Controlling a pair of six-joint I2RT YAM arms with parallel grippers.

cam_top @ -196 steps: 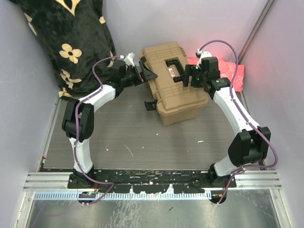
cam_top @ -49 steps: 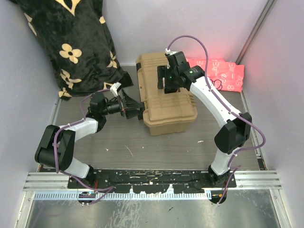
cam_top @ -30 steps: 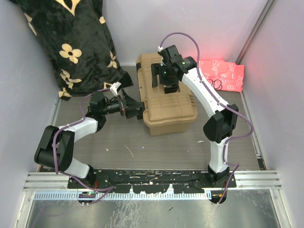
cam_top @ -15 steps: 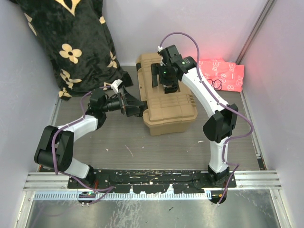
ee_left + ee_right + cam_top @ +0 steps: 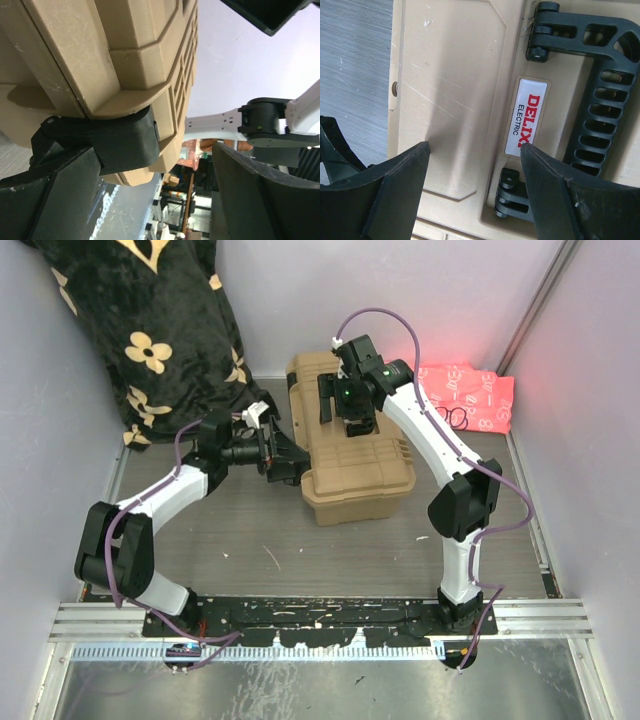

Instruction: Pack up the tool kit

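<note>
The tan toolbox [image 5: 352, 462] stands on the table with its ribbed lid down. My right gripper [image 5: 345, 420] hovers open right over the lid. In the right wrist view its fingertips [image 5: 422, 150] straddle the lid panel [image 5: 450, 85], next to the DELIXI label [image 5: 527, 116] and the black handle [image 5: 592, 95]. My left gripper [image 5: 287, 460] is open at the box's left side. In the left wrist view a black latch [image 5: 107, 142] sits against one of its fingers [image 5: 55, 195], under the box's side [image 5: 115, 55]; the other finger [image 5: 260, 200] stands clear.
A black floral blanket [image 5: 150, 330] is heaped at the back left, close to the left arm. A pink patterned cloth [image 5: 468, 395] lies at the back right behind the box. Grey walls close in on both sides. Bare table [image 5: 270, 540] lies in front of the box.
The left gripper has risen a little and shifted toward the front along the box's left side, and its jaws have narrowed slightly. The right arm and the box have also moved.
</note>
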